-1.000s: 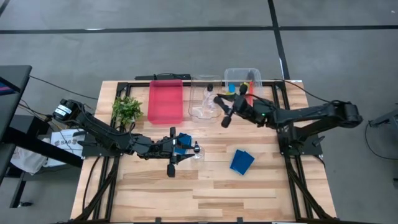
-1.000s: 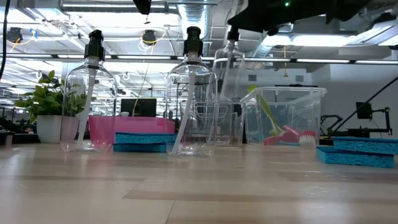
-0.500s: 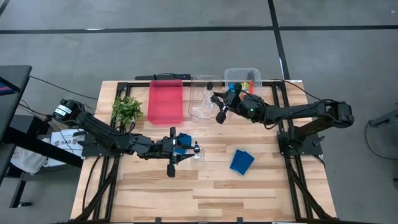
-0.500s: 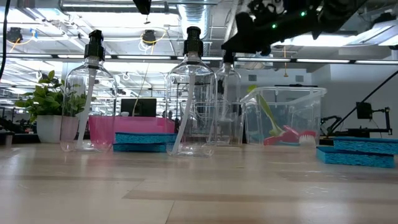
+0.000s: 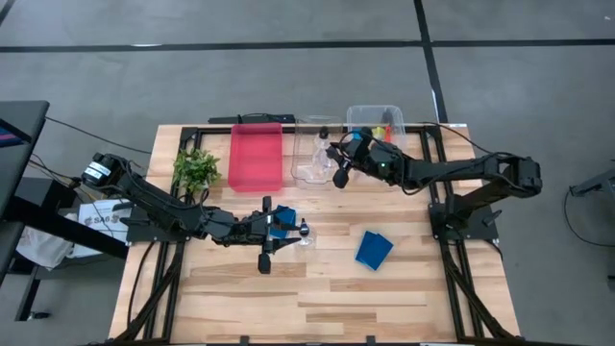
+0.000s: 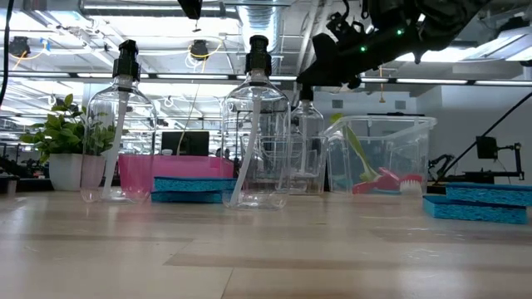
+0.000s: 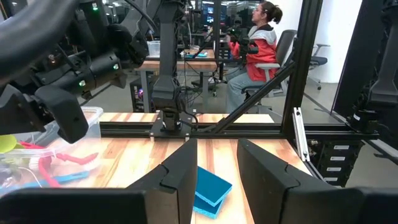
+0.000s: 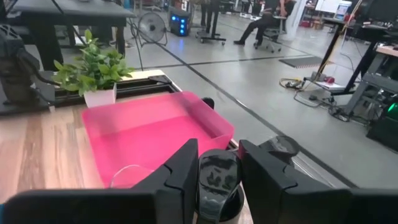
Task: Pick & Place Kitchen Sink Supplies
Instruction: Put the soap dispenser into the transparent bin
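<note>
Since a second ago, the right end effector (image 5: 338, 165) has carried a small clear bottle with a black pump top (image 6: 306, 137) leftward over the back of the table and down into the clear plastic bin (image 5: 315, 154). We see that bottle standing upright, long axis vertical and pump uppermost; the right wrist view shows the two dark fingers (image 8: 179, 171) closed on either side of its black cap (image 8: 216, 174). The right arm reaches in low from the right edge, stretched across toward the bin (beside it stands the red rectangular tray (image 5: 256, 157)). The left end effector (image 5: 282, 234) lies near the middle of the wooden table (image 5: 327, 288), fingers parted with nothing between them in its wrist view, next to a blue square sponge (image 5: 282, 221) and another clear pump bottle (image 5: 306, 234). Two more blue sponges lie stacked to the right.
</note>
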